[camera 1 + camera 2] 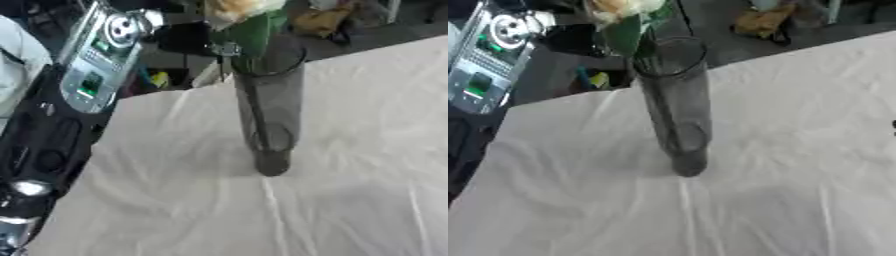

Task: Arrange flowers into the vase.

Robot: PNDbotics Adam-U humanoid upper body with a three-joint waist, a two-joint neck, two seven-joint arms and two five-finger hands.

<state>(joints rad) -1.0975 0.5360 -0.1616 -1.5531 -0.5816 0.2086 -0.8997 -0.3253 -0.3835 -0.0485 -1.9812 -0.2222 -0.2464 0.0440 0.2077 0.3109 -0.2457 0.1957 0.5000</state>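
One vase (269,115), dark clear glass, upright on the white-clothed table (350,200), long axis vertical, mouth up; one flower (241,12), pale cream bloom with green leaves, stem down inside the vase; no readable writing; left arm (96,55) at left edge, its hand by the flower, right hand out of sight, state unknown.

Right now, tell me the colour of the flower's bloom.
Cream-yellow bloom, clearest in the left eye view.

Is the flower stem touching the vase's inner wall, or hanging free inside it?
Touching. In the left eye view the flower stem runs down inside the vase and lies along its left inner wall; no gap shows.
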